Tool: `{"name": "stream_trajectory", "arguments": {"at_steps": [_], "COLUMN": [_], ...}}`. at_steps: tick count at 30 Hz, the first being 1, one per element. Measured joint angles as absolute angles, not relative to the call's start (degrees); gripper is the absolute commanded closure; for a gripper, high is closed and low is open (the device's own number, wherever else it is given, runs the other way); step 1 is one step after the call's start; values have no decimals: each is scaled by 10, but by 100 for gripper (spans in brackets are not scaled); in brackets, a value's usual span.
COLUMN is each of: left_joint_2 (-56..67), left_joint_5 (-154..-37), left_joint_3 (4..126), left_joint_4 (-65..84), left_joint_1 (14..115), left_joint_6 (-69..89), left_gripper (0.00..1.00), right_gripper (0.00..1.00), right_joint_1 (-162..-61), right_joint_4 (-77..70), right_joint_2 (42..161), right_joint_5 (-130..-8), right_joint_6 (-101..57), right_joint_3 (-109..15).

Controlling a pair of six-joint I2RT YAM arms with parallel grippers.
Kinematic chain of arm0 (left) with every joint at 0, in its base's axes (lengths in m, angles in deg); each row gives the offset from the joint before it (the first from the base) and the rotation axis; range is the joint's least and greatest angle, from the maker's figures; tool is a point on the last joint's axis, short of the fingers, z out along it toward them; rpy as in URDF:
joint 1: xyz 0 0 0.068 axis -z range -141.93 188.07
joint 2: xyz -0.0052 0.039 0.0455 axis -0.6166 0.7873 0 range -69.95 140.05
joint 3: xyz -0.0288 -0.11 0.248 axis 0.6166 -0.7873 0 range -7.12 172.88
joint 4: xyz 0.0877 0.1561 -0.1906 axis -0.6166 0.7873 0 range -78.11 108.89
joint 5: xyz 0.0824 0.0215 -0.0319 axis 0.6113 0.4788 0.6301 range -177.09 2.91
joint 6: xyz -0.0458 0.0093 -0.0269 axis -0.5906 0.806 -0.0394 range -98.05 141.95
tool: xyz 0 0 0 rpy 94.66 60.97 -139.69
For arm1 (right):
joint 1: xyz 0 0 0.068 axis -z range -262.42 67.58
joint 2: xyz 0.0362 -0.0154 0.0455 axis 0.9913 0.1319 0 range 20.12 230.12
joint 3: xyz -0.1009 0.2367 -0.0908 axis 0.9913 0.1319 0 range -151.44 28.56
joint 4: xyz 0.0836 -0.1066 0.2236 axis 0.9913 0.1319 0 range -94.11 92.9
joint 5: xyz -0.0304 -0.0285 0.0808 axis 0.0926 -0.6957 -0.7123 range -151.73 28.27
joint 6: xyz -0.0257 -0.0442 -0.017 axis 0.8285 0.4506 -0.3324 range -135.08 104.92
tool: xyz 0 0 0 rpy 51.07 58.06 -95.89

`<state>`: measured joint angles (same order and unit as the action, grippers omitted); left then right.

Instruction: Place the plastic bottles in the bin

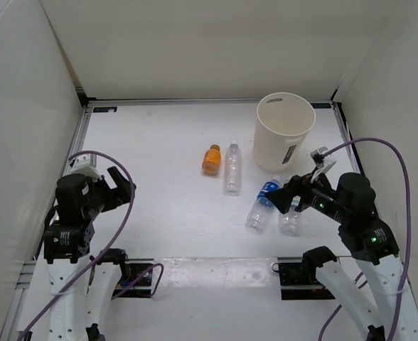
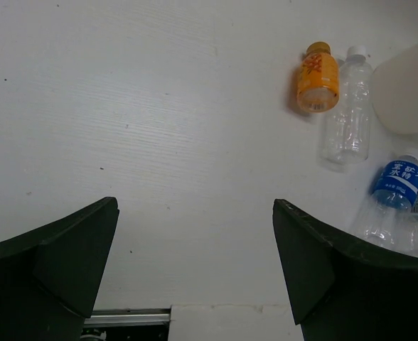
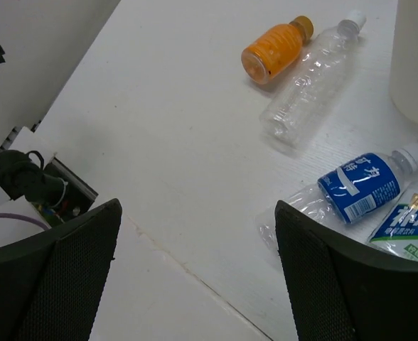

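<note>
From above, the bin (image 1: 276, 153) is standing upright at the far right of the white table (image 1: 159, 135). It is a smooth, cream, tapered round bucket, and the small dark label on its wall is too small for me to read. All four plastic bottles are lying on their sides on the table, outside the bin. The orange bottle (image 1: 211, 159), short and stubby, is lying just beside the long clear bottle (image 1: 232, 167), left of the bin. The blue-labelled bottle (image 1: 264, 202) and the green-labelled bottle (image 1: 290, 222) are lying together in front of the bin, nearer my bases. My left gripper (image 1: 124, 185) is hanging on a folded arm at the left, well apart from the bottles. My right gripper (image 1: 286, 197) is reaching high over the blue-labelled and green-labelled pair.

Through my left wrist, my matte black left fingers (image 2: 67, 263) are standing spread wide over faintly grained table, gripping nothing. The orange bottle's label is carrying print I cannot read.

Through my right wrist, my right fingers (image 3: 60, 277), finely textured, are spread wide and empty too. The long clear bottle is showing thin ribbed walls and a white cap. The blue label is bearing white characters and the white-and-green one blue characters, but I cannot make them out.
</note>
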<state>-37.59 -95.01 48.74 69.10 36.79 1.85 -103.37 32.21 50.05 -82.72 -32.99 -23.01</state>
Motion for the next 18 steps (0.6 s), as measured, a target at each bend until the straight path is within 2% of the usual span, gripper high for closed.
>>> {"name": "stream_trajectory", "arguments": {"at_steps": [7,13,18], "left_joint_2": [-373,-369,-366], "left_joint_5": [-939,-940,-942], "left_joint_3": [488,488,487], "left_joint_4": [688,686,684], "left_joint_1": [367,367,367], "left_joint_6": [15,14,13], "left_gripper": [0,0,0], "right_gripper": [10,10,10], "right_joint_1": [-1020,-962,-893], "right_joint_4": [374,382,418], "right_joint_2": [472,450,509], "right_joint_5": [-737,-760,-765], "right_joint_6": [-446,-508,-526], "right_joint_3": [-230,-194,-159]}}
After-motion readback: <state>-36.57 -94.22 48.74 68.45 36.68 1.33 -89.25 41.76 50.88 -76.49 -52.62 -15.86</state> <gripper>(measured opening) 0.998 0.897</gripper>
